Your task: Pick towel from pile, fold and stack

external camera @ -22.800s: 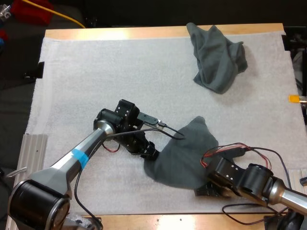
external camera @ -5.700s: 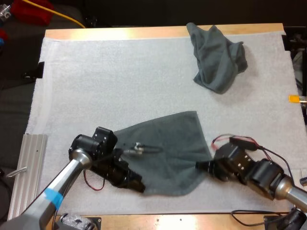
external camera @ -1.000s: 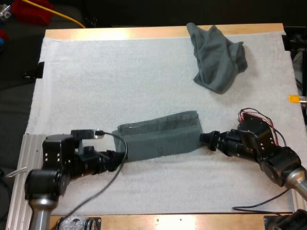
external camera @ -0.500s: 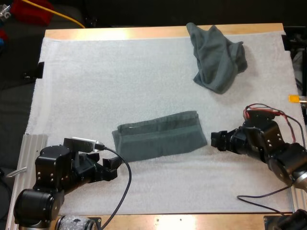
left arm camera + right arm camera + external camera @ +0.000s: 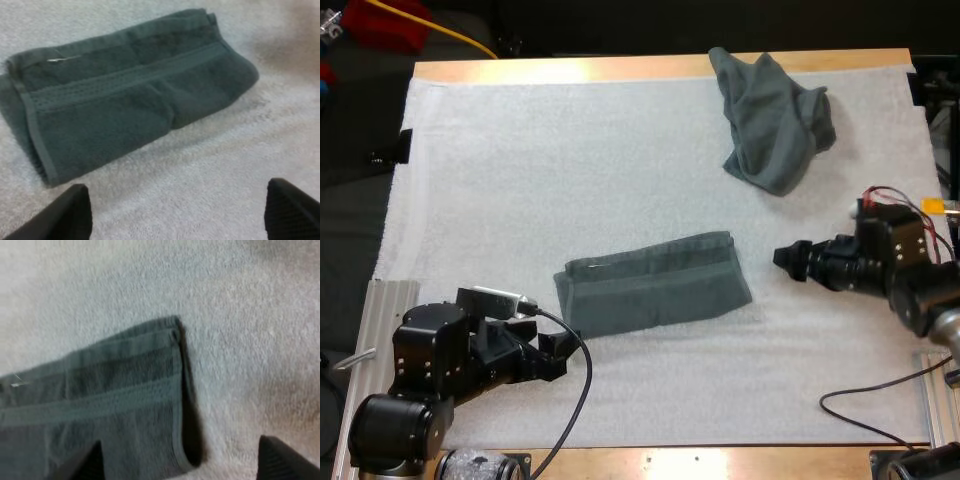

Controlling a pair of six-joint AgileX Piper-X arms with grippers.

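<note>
- the folded dark grey-green terry towel (image 5: 655,283) lies flat on the white fleecy mat (image 5: 570,150), just toward 6 o'clock of the mat's middle. it forms a long band running from 8 to 2 o'clock.
- nothing holds the band. its hemmed edges lie together along the 12 o'clock side.
- judged from this, the pick and the lengthwise fold are done. a crosswise fold likely remains, and so does setting the towel down as the start of a stack.
- the crumpled dark grey-green towel (image 5: 775,125) sits in a heap toward 1 o'clock, well apart, and is not yet handled.
- the left gripper (image 5: 558,356) rests near the band's 8 o'clock end without touching it. its black fingers (image 5: 70,210) stand wide apart over bare mat.
- the right gripper (image 5: 788,264) is at 3 o'clock of the band with a clear gap of mat between. its fingers (image 5: 282,455) are spread wide and hold nothing.
- against the frame from about six seconds ago, the towel is no longer a spread sheet but a narrow band.
- a second ago both grippers touched the band's ends, and now both are off it.
- over the last half second the right gripper has drawn farther toward 3 o'clock, while the left has hardly shifted.
</note>
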